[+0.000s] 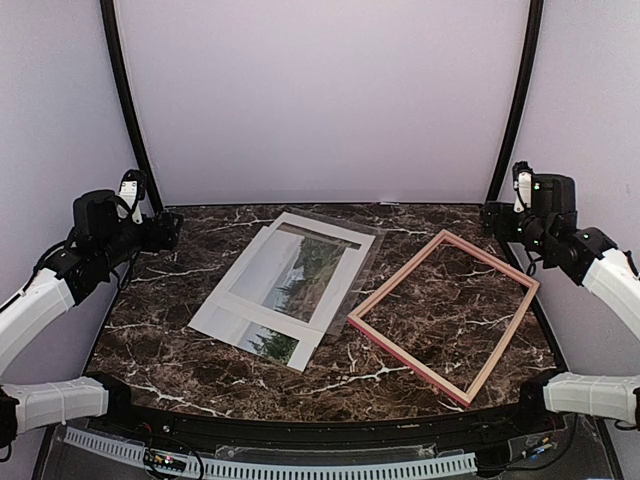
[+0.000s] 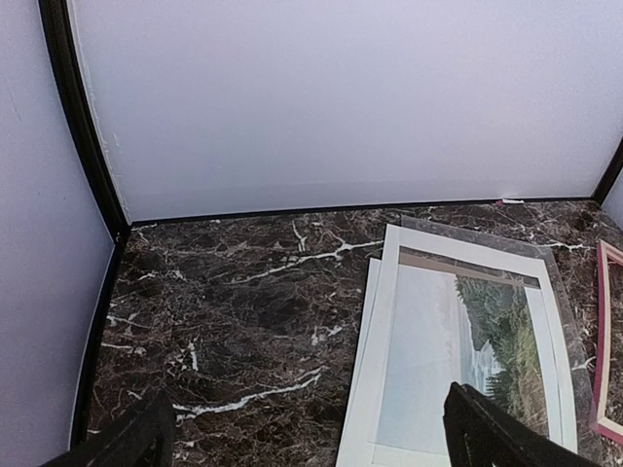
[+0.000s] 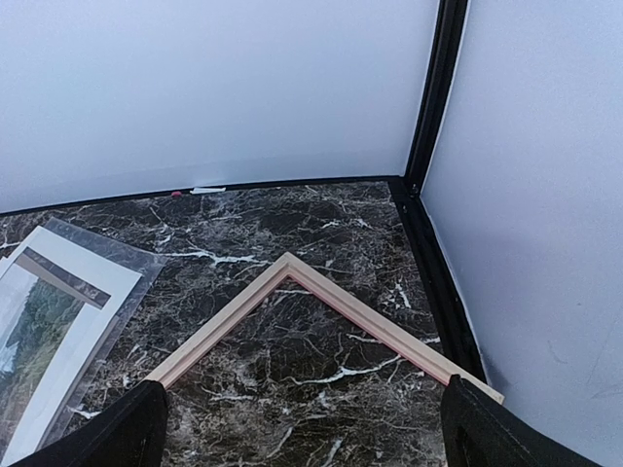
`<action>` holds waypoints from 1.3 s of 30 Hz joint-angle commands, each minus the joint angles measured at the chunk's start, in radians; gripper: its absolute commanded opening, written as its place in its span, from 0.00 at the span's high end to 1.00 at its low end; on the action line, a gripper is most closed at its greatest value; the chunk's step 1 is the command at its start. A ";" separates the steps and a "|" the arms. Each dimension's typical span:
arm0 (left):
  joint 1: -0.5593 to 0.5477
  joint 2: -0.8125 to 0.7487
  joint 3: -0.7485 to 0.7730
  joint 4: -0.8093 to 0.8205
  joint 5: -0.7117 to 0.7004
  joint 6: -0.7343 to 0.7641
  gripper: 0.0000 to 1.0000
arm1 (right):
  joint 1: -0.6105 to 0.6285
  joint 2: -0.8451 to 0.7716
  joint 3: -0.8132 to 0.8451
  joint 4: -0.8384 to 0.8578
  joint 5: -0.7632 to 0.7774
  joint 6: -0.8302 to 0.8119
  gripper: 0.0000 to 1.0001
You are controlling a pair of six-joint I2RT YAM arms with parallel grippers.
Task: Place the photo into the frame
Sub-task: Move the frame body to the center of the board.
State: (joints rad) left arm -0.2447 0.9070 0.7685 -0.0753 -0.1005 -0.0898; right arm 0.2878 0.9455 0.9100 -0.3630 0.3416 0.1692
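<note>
As both arms sit raised at the sides, nothing is held yet. Items, near to far:

1. Frame (image 1: 408, 362): flat on tabletop (image 1: 180, 370), R half, set diamond-wise w/ one corner toward the near edge. Empty; marble shows thru the opening. Pale face up, pink along the near outer edge.
2. Photo (image 1: 305, 275): flat, centre-left, under a white mat (image 1: 228, 312). Trees & water seen thru the mat window; a strip also pokes out at the near end. Clear sheet (image 1: 365, 245) shows past the far end. Long axis runs near-left to far-right. Stack lies just beside the frame's L corner; touching or not, can't tell.
3. L hand (image 2: 310, 418): high over far-left tabletop, fingers spread wide, nothing btwn them. Photo lies ahead, below & to its right. This hand is the nearer one to it.
4. R hand (image 3: 304, 418): high at far-right, likewise spread wide & empty. Frame's far corner sits just below-ahead.

Judgement: photo must travel rightward into the frame, so L arm likely reaches down-right first.
</note>
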 commanded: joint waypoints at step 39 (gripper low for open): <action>-0.028 -0.008 0.016 0.005 0.120 -0.042 0.01 | -0.530 0.438 -0.265 0.033 -0.324 0.295 0.26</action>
State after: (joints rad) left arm -0.2676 0.9096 0.7685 -0.0761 -0.0185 -0.1272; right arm -0.2405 1.3502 0.6518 -0.4107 0.0761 0.4534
